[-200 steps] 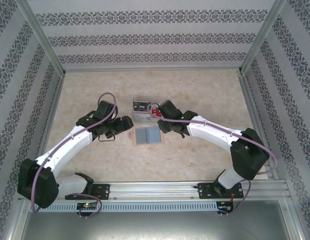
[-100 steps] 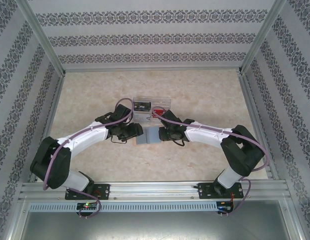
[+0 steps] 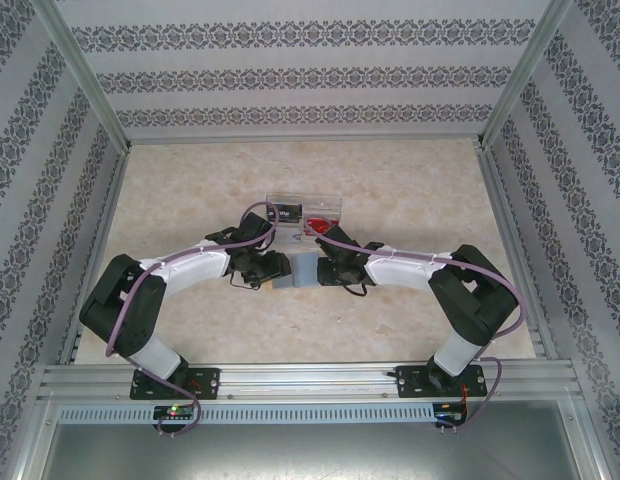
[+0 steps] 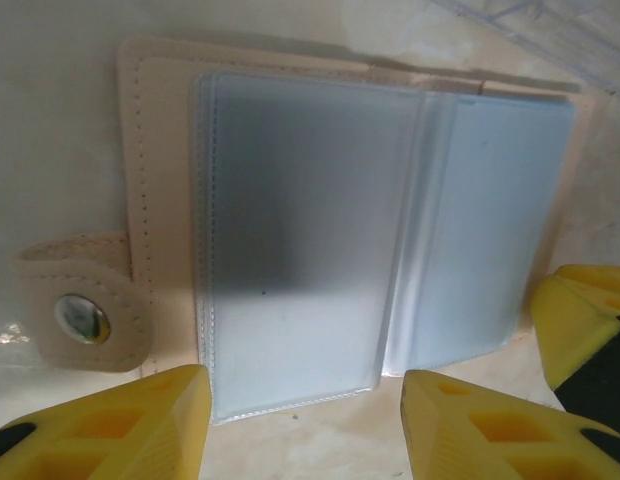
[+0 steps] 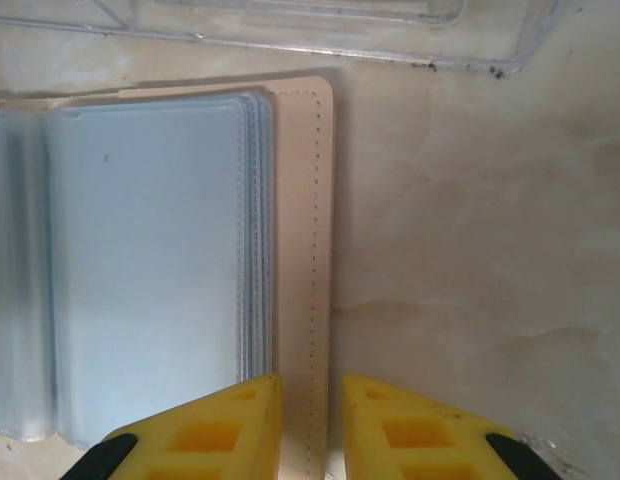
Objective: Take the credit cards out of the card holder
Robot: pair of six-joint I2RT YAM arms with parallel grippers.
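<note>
The 2 arms have closed in on the card holder [image 3: 302, 270]: left gripper [image 4: 305, 405] narrower yet released, right gripper [image 5: 308, 425] nearly clenched, grasp unclear.

On your worktop [image 3: 410, 180] the card holder [image 3: 302, 270] lies spread flat at the centre of the overhead frame; just behind it, higher in the frame, sits the box [image 3: 305, 210], with cards [image 3: 315, 226] inside it; the left tool [image 3: 278, 268] is at the holder's left edge and the right tool [image 3: 326, 272] at its right edge. In your left wrist view the holder's snap tab [image 4: 80, 315] juts out at middle left; the box corner [image 4: 550, 20] is at upper right; the left tool [image 4: 305, 430] straddles the left sleeve stack at the bottom. In your right wrist view the box [image 5: 320, 20] runs along the top; the right tool [image 5: 310, 425] stands over the holder's right border.
</note>
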